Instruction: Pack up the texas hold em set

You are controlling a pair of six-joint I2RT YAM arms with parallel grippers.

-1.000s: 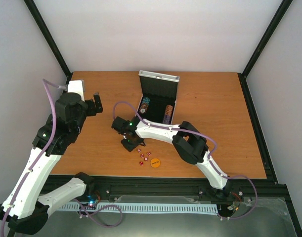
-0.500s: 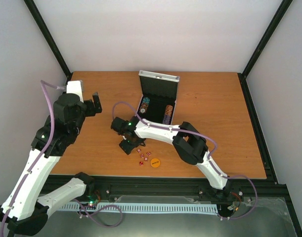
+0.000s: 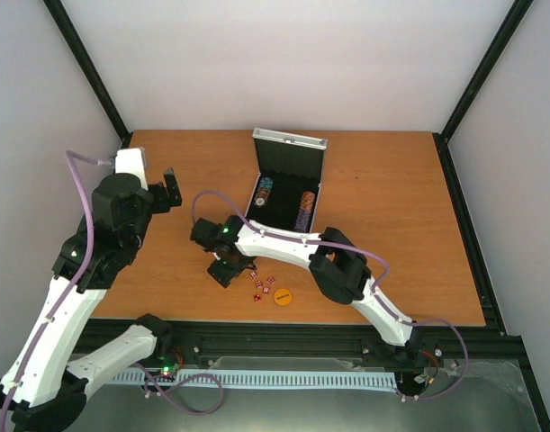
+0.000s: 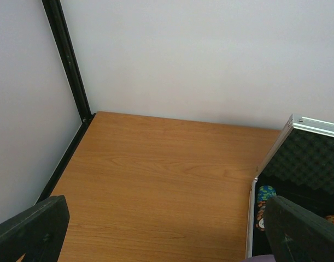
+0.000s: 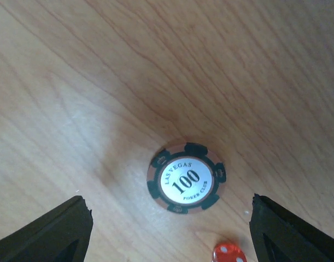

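Observation:
The silver case (image 3: pixel 290 144) of the texas hold em set stands open at the back middle, with two rows of striped chips (image 3: pixel 305 209) in its black lining. My right gripper (image 3: pixel 228 267) hovers low over the table in front of the case, open. A brown and black "100" chip (image 5: pixel 186 178) lies flat on the wood between its fingers (image 5: pixel 46 234), touching neither. A red die (image 5: pixel 229 254) lies just beside the chip. More red dice (image 3: pixel 262 284) and an orange disc (image 3: pixel 283 295) lie to the right. My left gripper (image 3: pixel 171 191) is open and empty, far left.
The left wrist view shows bare wood, the case's edge (image 4: pixel 289 136) and some of its chips (image 4: pixel 265 194) at the right, and the black frame post (image 4: pixel 68 60) in the corner. White walls close the table on three sides.
My right gripper has opened and shifted a little left and toward the near edge. The left arm has drawn slightly left.

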